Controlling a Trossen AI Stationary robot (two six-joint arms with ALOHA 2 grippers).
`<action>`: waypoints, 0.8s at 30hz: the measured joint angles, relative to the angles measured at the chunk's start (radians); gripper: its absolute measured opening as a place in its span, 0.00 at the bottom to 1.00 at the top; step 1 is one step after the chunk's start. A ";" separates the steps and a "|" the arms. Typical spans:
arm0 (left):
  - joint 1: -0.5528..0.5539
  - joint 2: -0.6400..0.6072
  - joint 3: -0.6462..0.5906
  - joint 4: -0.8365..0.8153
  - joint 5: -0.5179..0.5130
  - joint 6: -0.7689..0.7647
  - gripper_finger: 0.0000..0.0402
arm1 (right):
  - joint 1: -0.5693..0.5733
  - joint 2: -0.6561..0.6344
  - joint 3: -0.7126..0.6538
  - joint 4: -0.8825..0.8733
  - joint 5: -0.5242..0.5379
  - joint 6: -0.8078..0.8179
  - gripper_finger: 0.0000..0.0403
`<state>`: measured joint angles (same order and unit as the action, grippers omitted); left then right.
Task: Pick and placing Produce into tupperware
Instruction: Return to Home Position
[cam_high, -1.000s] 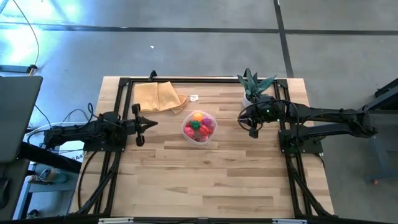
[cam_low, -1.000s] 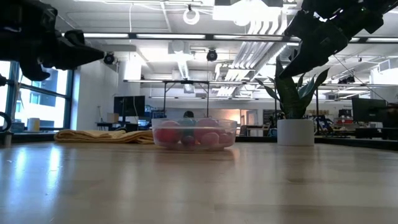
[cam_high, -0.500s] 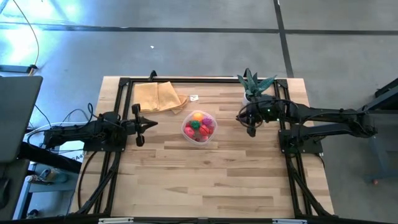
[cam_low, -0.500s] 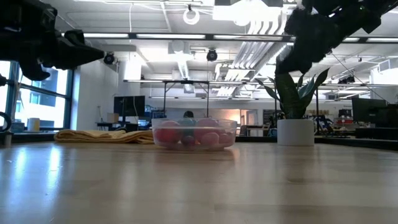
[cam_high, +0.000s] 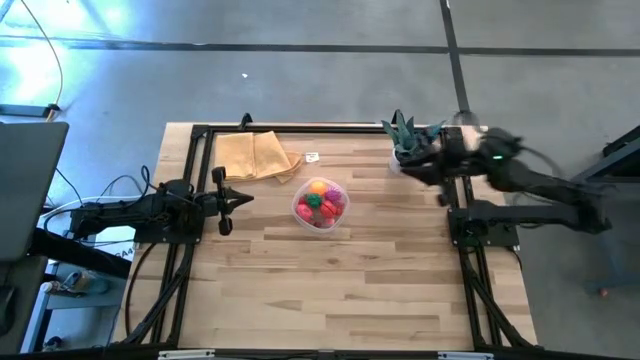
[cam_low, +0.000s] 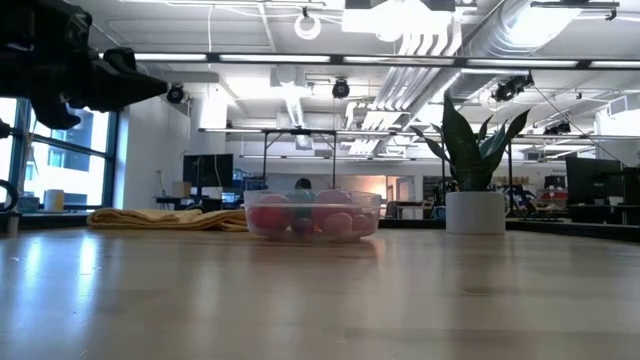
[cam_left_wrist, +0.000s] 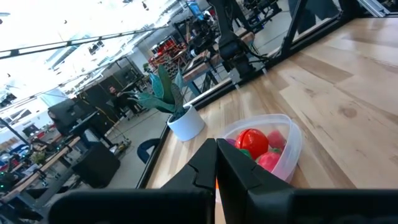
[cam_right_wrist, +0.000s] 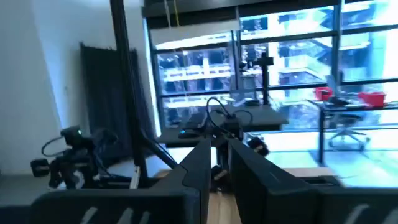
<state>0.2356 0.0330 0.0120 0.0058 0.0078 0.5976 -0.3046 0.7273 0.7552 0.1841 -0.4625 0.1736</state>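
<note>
My left hand (cam_high: 238, 197) hangs over its own side of the desk (cam_high: 330, 290) with the fingers pressed together on nothing. It points across at the clear tub (cam_left_wrist: 291, 148), which sits ahead of its tips with a stretch of bare wood between. My right hand (cam_right_wrist: 219, 146) is lifted high on the far side of that tub, close to the potted plant (cam_high: 405, 135). Its fingers are drawn in to a thin slit and hold nothing. It faces out level at the windows rather than down at the work, and I read that as the arm folding home, since there is nothing loose for it to fetch. The toy fruit and vegetables (cam_high: 320, 202) are all heaped inside the tub, a red piece (cam_left_wrist: 252, 138) uppermost toward my left hand, with orange, purple and green around it. I see none lying on the wood, so I judge the filling done. A folded yellow cloth (cam_high: 258, 155) lies beyond my left hand toward the back rail, and a small white tag (cam_high: 312, 157) lies just beside it. The desk is pale planked wood inside a black frame, bare on the near side of both hands. Around it are a grey concrete floor (cam_high: 300, 70) and an open workshop with strip lights, ceiling ducts and tall windows.
</note>
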 joint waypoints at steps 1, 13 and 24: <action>0.000 0.000 0.000 0.000 0.000 0.000 0.00 | -0.004 -0.041 0.031 -0.078 -0.003 -0.024 0.11; 0.000 0.000 0.001 0.000 0.000 0.000 0.00 | 0.003 -0.543 -0.090 -0.265 0.211 -0.017 0.11; 0.000 0.003 0.001 0.001 0.000 0.000 0.00 | 0.006 -0.697 -0.378 -0.118 0.231 0.052 0.11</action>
<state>0.2353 0.0362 0.0128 0.0065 0.0082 0.5973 -0.2986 0.0301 0.3777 0.0663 -0.2311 0.2261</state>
